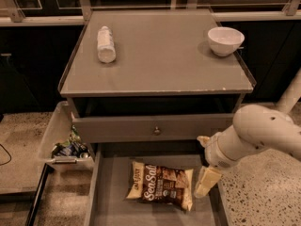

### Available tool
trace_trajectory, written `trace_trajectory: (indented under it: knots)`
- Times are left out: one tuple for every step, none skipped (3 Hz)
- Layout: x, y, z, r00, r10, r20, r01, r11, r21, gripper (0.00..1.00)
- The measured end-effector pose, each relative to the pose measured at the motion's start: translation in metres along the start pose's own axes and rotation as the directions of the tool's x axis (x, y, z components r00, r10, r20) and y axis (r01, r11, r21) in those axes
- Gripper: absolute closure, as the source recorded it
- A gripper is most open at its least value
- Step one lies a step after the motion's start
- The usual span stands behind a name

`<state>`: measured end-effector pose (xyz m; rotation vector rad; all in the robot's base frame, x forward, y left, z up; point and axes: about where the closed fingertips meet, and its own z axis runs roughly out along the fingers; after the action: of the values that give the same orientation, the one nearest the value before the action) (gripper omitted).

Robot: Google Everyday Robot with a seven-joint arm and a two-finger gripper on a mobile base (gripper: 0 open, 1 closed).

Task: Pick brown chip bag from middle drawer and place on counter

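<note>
The brown chip bag (161, 185) lies flat on the floor of the open middle drawer (111, 192), with its "Sea Salt" lettering facing up. My gripper (206, 181) hangs at the end of the white arm, just right of the bag's right end and above the drawer's right wall. It holds nothing. The counter (160, 62) is the grey cabinet top above the drawers.
A white bottle (106, 44) lies on its side at the counter's left. A white bowl (225, 40) stands at its right rear. A closed drawer front with a round knob (156, 130) sits above the open drawer. A bin of packets (68, 146) hangs at the cabinet's left.
</note>
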<state>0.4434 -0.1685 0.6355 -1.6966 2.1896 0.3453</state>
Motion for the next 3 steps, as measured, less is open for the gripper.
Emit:
trace_trajectory:
  knots:
    - [0.015, -0.006, 0.051, 1.0, 0.021, 0.017, -0.021, 0.9998, -0.006, 0.0]
    - [0.024, -0.004, 0.096, 0.998, -0.011, 0.059, 0.011, 0.9999, -0.005, 0.0]
    - [0.036, -0.003, 0.142, 0.993, -0.069, 0.094, 0.072, 0.9968, -0.033, 0.0]
